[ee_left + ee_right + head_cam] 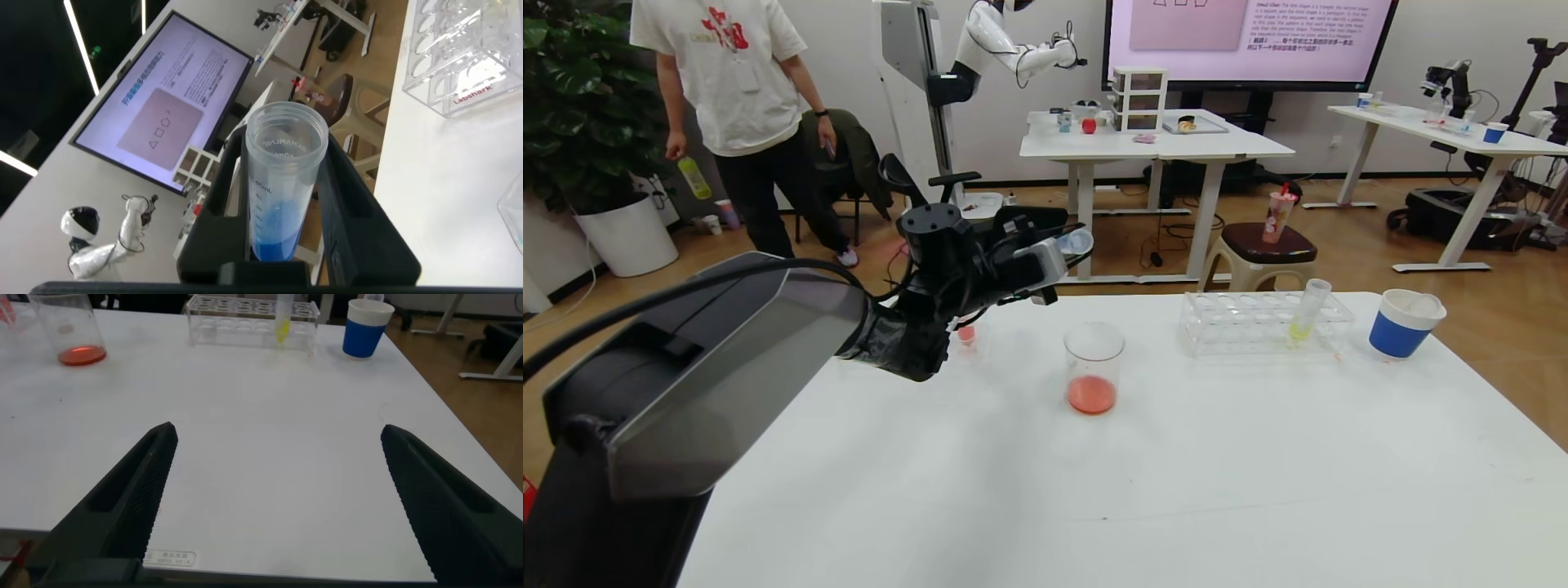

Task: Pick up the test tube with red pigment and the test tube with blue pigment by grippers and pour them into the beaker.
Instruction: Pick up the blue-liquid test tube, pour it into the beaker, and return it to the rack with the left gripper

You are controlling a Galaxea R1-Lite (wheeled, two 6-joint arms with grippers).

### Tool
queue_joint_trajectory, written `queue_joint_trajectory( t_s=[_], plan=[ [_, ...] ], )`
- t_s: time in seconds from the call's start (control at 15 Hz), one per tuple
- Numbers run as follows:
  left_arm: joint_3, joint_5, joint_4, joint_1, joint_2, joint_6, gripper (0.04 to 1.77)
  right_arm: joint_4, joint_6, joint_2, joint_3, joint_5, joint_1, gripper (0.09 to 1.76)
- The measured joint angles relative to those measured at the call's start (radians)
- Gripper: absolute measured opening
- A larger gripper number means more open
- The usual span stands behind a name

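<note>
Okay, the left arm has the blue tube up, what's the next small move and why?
Probably carry the blue tube right, over the beaker: the left tool grips it left of the rim, and only red liquid is in there.

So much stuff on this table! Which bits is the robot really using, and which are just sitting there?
In use:
- left hand, shut on the test tube with blue pigment
- beaker, already holding red liquid
- right hand, open, low over the table

Just sitting there:
- clear rack
- yellow-liquid tube
- blue paper cup
</note>
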Motion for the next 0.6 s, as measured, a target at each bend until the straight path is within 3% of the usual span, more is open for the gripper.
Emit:
queue_joint_trajectory(
  t_s=[0.27, 0.6],
  plan=[
    [-0.02, -0.12, 0.003, 0.008, 0.031, 0.164, 0.5, 0.0, 0.0, 0.0, 0.0, 0.0, 0.0, 1.74],
    [-0.023, -0.185, 0.003, 0.013, 0.062, 0.321, 0.5, 0.0, 0.0, 0.0, 0.0, 0.0, 0.0, 1.74]
  ],
)
